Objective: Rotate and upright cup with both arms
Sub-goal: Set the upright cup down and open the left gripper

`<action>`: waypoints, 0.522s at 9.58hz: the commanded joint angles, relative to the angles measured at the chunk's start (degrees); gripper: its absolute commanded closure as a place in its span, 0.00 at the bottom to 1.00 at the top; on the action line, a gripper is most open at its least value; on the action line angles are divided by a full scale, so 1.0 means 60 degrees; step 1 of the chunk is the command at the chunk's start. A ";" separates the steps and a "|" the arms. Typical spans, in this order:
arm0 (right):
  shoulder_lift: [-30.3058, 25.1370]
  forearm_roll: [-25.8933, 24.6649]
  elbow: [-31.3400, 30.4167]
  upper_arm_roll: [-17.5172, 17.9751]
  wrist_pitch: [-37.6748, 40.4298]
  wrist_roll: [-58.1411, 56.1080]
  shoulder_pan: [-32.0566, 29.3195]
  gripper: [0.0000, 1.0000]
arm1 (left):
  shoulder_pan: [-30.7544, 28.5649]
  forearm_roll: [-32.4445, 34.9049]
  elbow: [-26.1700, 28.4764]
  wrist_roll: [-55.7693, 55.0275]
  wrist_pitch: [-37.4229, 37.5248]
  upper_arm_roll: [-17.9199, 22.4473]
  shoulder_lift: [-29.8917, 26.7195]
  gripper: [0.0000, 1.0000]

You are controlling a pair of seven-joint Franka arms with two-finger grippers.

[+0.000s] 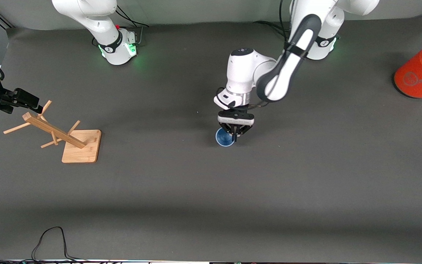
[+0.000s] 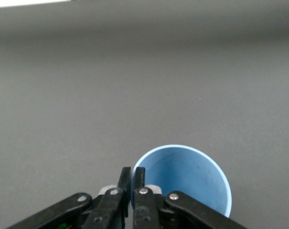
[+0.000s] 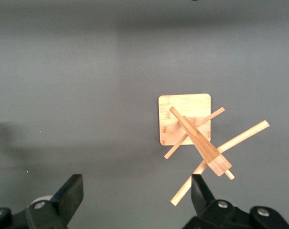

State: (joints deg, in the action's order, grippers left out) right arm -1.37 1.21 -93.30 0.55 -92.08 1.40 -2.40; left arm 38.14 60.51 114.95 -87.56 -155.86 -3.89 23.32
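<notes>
The pale-blue cup (image 1: 224,138) is held upright above the dark mat at the table's middle, its darker blue inside showing. My left gripper (image 1: 235,136) reaches down from above and is shut on the cup's rim, one finger inside and one outside. In the left wrist view the cup (image 2: 192,181) shows its open mouth, and the left gripper (image 2: 133,177) pinches its wall. My right gripper (image 1: 31,104) is open and empty, up in the air over the wooden rack (image 1: 55,132) at the right arm's end. In the right wrist view the right gripper (image 3: 137,191) is spread wide.
The wooden rack (image 3: 201,138) with slanted pegs stands on a square wooden base (image 1: 81,146). A large orange cylinder with a grey top (image 1: 421,69) lies at the left arm's end of the table. A black cable (image 1: 51,242) loops at the table edge nearest the front camera.
</notes>
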 commanded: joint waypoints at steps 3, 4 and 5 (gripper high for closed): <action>0.0009 -0.0113 0.0022 -0.0018 0.0040 0.0044 0.0062 0.00 | 0.0381 0.2376 -0.0203 -0.2701 0.0487 0.0165 0.0493 1.00; 0.0024 -0.0113 0.0022 -0.0018 0.0040 0.0044 0.0063 0.00 | 0.0482 0.2729 -0.0189 -0.3113 0.0647 0.0165 0.0523 1.00; 0.0053 -0.0113 0.0037 -0.0018 0.0040 0.0044 0.0063 0.00 | 0.0556 0.3008 -0.0174 -0.3364 0.0867 0.0165 0.0537 1.00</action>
State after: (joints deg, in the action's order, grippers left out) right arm -1.23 1.21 -93.32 0.55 -92.08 1.40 -2.39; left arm 39.68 75.80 114.88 -104.17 -152.83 -3.72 26.24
